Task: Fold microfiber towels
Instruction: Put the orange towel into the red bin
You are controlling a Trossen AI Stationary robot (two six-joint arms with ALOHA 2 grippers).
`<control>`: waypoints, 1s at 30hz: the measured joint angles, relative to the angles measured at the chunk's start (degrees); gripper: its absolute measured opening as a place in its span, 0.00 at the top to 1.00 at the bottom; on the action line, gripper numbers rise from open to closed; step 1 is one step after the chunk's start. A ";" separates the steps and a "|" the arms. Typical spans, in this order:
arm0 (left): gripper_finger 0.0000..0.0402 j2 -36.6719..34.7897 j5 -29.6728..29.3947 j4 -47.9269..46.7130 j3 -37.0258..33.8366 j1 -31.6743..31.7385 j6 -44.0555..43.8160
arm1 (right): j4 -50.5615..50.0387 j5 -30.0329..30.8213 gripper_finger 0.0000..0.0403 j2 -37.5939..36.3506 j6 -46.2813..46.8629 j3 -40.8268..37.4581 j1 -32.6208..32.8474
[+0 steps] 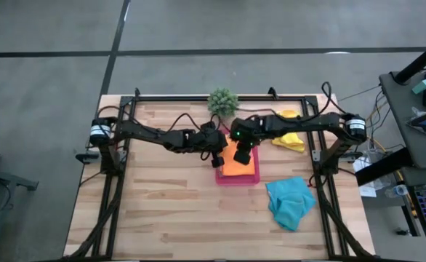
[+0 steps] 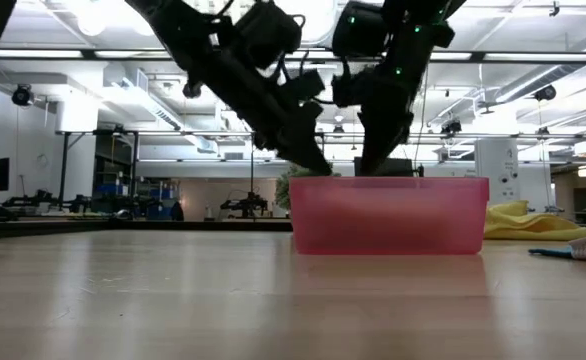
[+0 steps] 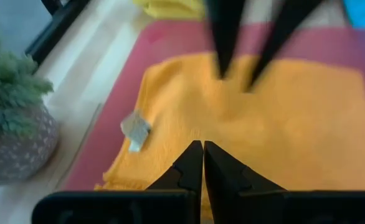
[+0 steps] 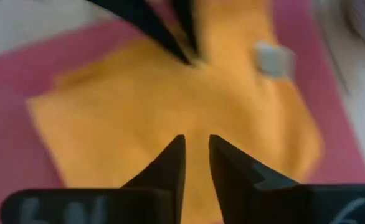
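Observation:
A folded orange towel [image 1: 232, 167] lies flat in the pink tray [image 1: 252, 179], a small white tag [image 3: 134, 129] on its top. My left gripper [image 3: 198, 145] is shut, its tips low over the towel's far-left part. My right gripper [image 4: 196, 140] stands over the towel opposite it, its fingers a narrow gap apart. In the low view both reach down behind the tray's wall [image 2: 388, 215]. A yellow towel [image 1: 291, 140] lies crumpled at the far right, and a turquoise towel [image 1: 289, 202] at the near right. The grey and lime green towels are out of view. My left gripper points its shut fingertips down at the orange towel's top [image 3: 189, 124]; whether they touch it, I cannot tell. My right gripper slants down at the towel's top [image 4: 195, 106] with a narrow gap between its fingers; whether it touches, I cannot tell.
A small potted plant [image 1: 222, 100] stands at the far edge, just behind the tray and close to my left arm. The two grippers are close together over the tray. Bare wooden table shows to the left and near side.

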 joint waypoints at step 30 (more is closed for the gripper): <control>1.00 1.58 0.00 -0.50 -0.79 2.80 0.17 | 36.20 -4.57 0.98 8.37 0.45 -14.96 9.28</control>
